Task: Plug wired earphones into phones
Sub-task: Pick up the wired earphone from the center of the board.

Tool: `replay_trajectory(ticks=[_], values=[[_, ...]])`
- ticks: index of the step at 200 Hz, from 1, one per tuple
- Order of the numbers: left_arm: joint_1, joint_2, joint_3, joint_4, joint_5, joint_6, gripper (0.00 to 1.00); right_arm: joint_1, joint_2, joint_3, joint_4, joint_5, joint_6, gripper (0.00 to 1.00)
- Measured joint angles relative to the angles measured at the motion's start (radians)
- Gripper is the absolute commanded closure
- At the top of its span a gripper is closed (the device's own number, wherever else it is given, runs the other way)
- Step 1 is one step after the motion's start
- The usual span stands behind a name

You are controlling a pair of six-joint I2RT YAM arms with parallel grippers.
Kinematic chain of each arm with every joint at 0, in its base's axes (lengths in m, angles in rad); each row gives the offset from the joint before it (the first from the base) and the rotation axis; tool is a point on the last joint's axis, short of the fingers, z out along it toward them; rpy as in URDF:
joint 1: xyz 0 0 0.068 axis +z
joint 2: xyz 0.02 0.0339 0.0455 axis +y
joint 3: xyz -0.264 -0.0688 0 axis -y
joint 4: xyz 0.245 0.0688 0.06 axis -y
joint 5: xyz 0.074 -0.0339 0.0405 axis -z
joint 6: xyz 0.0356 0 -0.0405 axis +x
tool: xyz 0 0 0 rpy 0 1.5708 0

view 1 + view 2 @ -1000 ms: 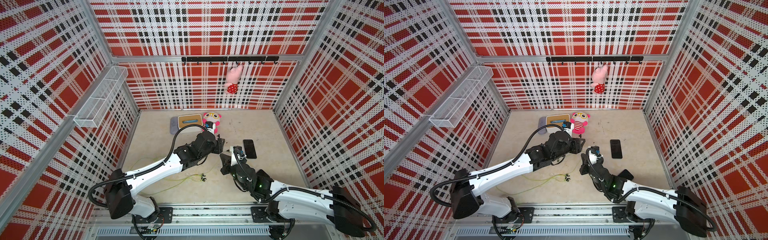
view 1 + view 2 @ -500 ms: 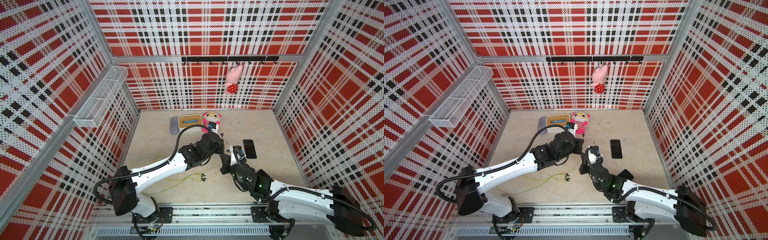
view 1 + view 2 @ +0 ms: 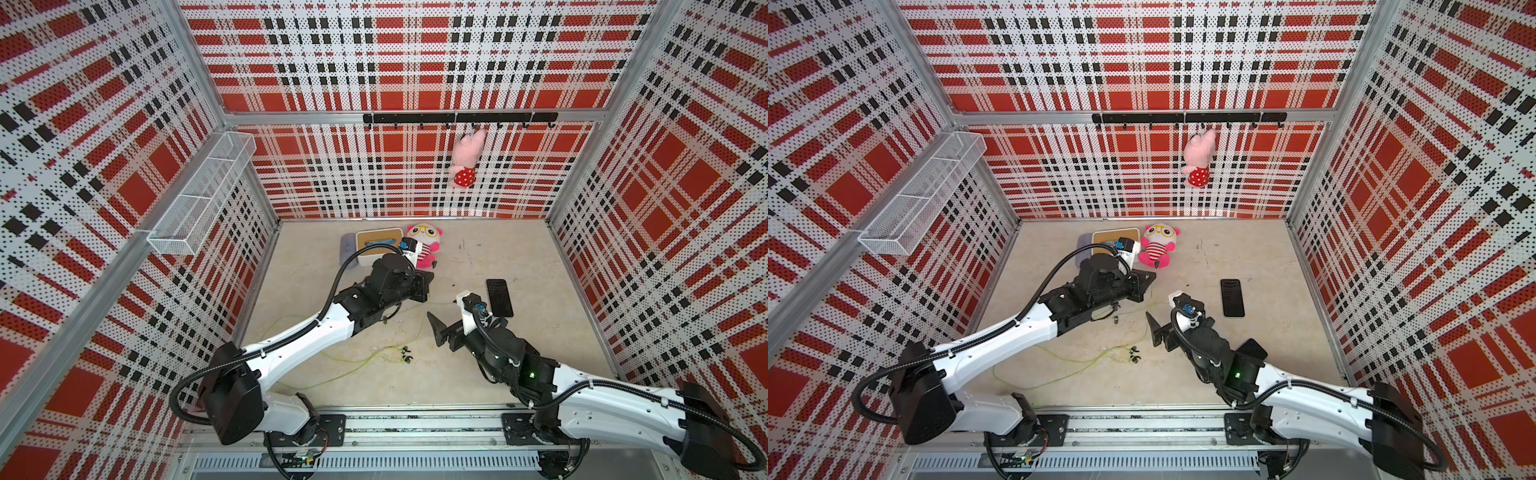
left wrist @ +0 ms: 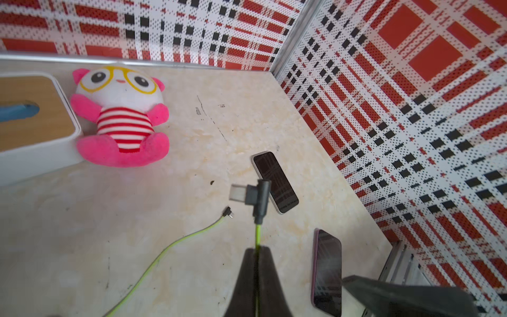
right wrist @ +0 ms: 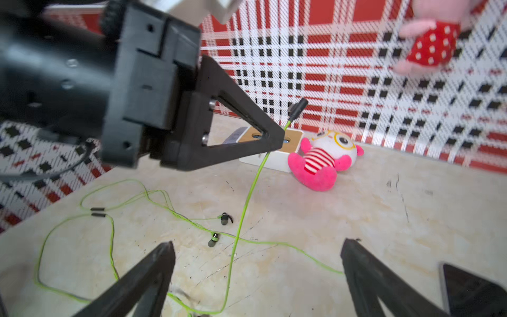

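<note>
My left gripper (image 4: 258,248) is shut on the thin yellow-green cable of one set of wired earphones. Its black angled plug (image 4: 255,197) sticks out past the fingertips, above the floor. The held cable (image 5: 247,203) hangs to the floor, where earbuds (image 5: 226,218) and cable loops (image 3: 353,365) lie. A second plug (image 4: 227,212) rests on the floor. My right gripper (image 5: 256,245) stands wide open over the cables with nothing in it; one of its fingers (image 3: 435,328) shows from above. One of the phones (image 3: 498,297) lies flat to the right. The other phone (image 3: 1252,349) is partly hidden under my right arm.
A white box with a cork top (image 3: 376,245) and a pink plush toy (image 3: 424,245) sit at the back of the floor. Another pink plush (image 3: 465,160) hangs from the hook rail. A wire basket (image 3: 203,195) is fixed to the left wall.
My left gripper has shut on the cable near the plug and drawn slightly back with it. My right gripper, shut before, now stands wide open.
</note>
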Motion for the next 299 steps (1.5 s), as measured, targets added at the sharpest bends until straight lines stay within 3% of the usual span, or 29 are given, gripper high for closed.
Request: replay_trajectory(ticks=[57,84,111,136,178,230,299], values=[[-0.002,-0.144,-0.002,0.006,0.233,0.289,1.00,-0.001,-0.209,0.045,-0.130,-0.149,-0.636,0.00],[-0.007,-0.173,-0.002,-0.001,0.341,0.390,1.00,-0.002,-0.213,0.177,-0.281,-0.190,-0.880,0.10],[-0.022,-0.173,0.003,-0.054,0.406,0.472,1.00,-0.003,-0.224,0.247,-0.359,-0.211,-1.102,0.34],[-0.040,-0.169,0.016,-0.121,0.450,0.529,1.00,-0.018,-0.229,0.306,-0.431,-0.241,-1.262,0.35],[-0.061,-0.160,0.031,-0.182,0.509,0.572,1.00,-0.155,-0.185,0.502,-0.626,-0.369,-1.383,0.31],[-0.074,-0.173,0.031,-0.215,0.537,0.591,1.00,-0.249,-0.113,0.551,-0.764,-0.480,-1.460,0.34],[-0.094,-0.186,0.031,-0.234,0.554,0.596,1.00,-0.278,-0.052,0.550,-0.803,-0.594,-1.497,0.61]])
